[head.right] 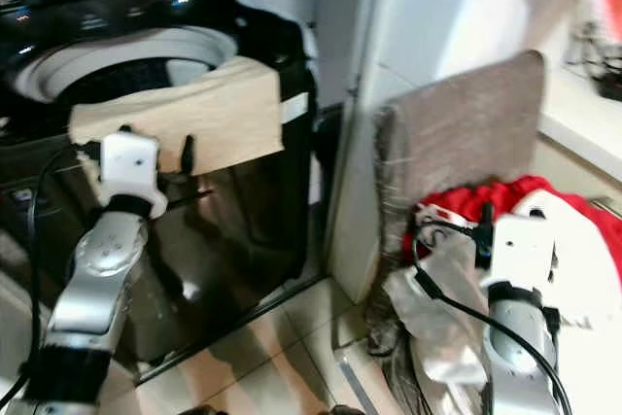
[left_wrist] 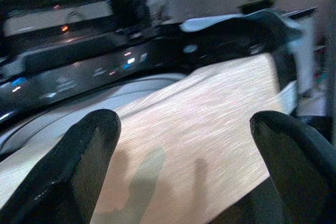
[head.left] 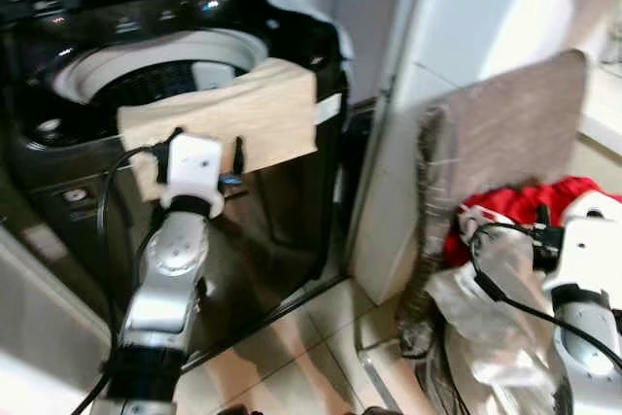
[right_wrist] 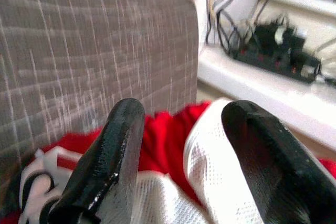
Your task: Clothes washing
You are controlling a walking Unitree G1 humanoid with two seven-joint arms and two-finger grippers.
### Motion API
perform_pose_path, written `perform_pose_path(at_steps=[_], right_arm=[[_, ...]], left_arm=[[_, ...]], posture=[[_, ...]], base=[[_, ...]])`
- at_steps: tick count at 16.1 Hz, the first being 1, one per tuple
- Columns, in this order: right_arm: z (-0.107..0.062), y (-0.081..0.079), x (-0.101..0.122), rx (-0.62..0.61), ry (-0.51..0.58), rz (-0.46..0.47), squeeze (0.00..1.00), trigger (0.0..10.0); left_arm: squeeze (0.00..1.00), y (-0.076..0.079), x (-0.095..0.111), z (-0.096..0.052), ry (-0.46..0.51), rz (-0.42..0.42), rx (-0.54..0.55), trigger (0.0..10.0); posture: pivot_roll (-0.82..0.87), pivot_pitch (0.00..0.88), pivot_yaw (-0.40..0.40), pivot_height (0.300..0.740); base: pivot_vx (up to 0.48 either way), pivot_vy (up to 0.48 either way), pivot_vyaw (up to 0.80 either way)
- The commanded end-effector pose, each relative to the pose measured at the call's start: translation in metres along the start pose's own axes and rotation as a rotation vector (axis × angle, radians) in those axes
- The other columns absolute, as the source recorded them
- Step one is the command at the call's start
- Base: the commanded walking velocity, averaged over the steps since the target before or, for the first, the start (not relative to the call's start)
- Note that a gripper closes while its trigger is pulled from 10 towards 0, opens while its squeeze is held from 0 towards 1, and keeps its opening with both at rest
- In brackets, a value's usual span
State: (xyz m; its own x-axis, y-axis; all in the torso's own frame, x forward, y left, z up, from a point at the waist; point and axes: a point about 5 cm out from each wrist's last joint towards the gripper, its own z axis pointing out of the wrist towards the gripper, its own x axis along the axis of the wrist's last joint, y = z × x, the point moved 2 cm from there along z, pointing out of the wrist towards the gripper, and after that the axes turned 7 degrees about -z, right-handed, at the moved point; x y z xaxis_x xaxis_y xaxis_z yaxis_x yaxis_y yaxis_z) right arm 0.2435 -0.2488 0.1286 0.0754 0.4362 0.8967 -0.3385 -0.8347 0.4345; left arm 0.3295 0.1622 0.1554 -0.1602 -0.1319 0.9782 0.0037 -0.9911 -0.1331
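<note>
A black top-loading washing machine (head.left: 292, 201) stands at the left with its lid up and its drum rim (head.left: 117, 55) showing. A beige cloth (head.left: 262, 109) hangs over the front rim. My left gripper (head.left: 206, 151) is raised just in front of that cloth, fingers open, the cloth (left_wrist: 210, 114) lying beyond them. At the right, a red and white garment (head.left: 525, 203) lies in a pile beside a grey-brown chair back. My right gripper (right_wrist: 184, 166) hovers open over the garment's white mesh (right_wrist: 220, 171) and red part (right_wrist: 168, 129).
A white cabinet side (head.left: 437, 46) stands between the machine and the laundry pile. Clear plastic (head.left: 486, 308) hangs below the pile. Tiled floor (head.left: 311, 337) lies in front. A power strip with cables (right_wrist: 278, 51) sits on a white ledge behind the chair back.
</note>
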Motion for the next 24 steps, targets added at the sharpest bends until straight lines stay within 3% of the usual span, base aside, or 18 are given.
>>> perform_pose_path(at_steps=[1, 4, 6, 9, 11, 14, 19, 22, 23, 24], right_arm=[[0.009, -0.004, 0.016, 0.01, 0.076, -0.027, 0.0, 10.0], [0.034, -0.018, 0.04, 0.053, 0.153, 0.042, 0.0, 10.0], [0.041, -0.033, 0.047, 0.089, 0.132, 0.14, 0.0, 10.0], [0.044, -0.047, 0.056, 0.145, 0.135, 0.201, 0.0, 10.0], [0.045, -0.06, 0.047, 0.221, 0.088, 0.267, 0.0, 10.0], [0.039, -0.077, 0.049, 0.32, 0.114, 0.254, 0.0, 10.0], [0.038, -0.082, 0.052, 0.35, 0.116, 0.285, 0.0, 10.0], [0.041, -0.088, 0.039, 0.379, 0.032, 0.289, 0.0, 10.0], [0.044, -0.087, 0.03, 0.355, -0.031, 0.268, 1.0, 10.0], [0.044, -0.087, 0.029, 0.372, -0.032, 0.276, 1.0, 10.0]], left_arm=[[0.0, 0.001, 0.001, 0.004, 0.006, 0.001, -0.017, 10.0], [0.0, 0.009, 0.003, 0.006, 0.013, -0.003, -0.07, 10.0], [0.0, 0.008, 0.001, 0.008, 0.012, -0.005, -0.07, 10.0], [0.0, 0.009, 0.0, 0.01, 0.008, 0.002, -0.085, 10.0], [0.0, 0.015, -0.007, 0.004, -0.007, -0.027, -0.195, 10.0], [0.0, 0.004, -0.01, -0.001, -0.014, -0.009, -0.229, 10.0], [0.0, 0.007, -0.015, -0.004, -0.027, -0.004, -0.256, 10.0], [0.0, 0.008, -0.015, -0.005, -0.027, 0.002, -0.279, 10.0], [0.0, 0.006, -0.015, -0.005, -0.029, 0.001, -0.272, 10.0], [0.0, 0.006, -0.015, -0.005, -0.029, 0.001, -0.272, 10.0]], posture=[[-0.15, 0.012, 0.03, 0.732], [-0.14, 0.005, 0.037, 0.732], [-0.13, 0.001, 0.037, 0.732], [-0.12, 0.0, 0.034, 0.732], [-0.12, 0.006, 0.033, 0.732], [-0.09, 0.013, 0.027, 0.732], [-0.09, 0.009, 0.019, 0.732], [-0.09, 0.009, 0.019, 0.732], [-0.08, 0.011, 0.019, 0.732], [-0.08, 0.011, 0.019, 0.732]], base=[[0.0, 0.0, 0.0], [0.0, 0.0, -0.8], [0.0, 0.0, -0.79], [0.0, 0.0, -0.77], [0.0, 0.0, -0.78], [0.0, 0.0, -0.79], [0.0, 0.0, -0.79], [0.0, 0.0, -0.79], [0.0, 0.0, 0.0], [0.0, 0.0, 0.0]])
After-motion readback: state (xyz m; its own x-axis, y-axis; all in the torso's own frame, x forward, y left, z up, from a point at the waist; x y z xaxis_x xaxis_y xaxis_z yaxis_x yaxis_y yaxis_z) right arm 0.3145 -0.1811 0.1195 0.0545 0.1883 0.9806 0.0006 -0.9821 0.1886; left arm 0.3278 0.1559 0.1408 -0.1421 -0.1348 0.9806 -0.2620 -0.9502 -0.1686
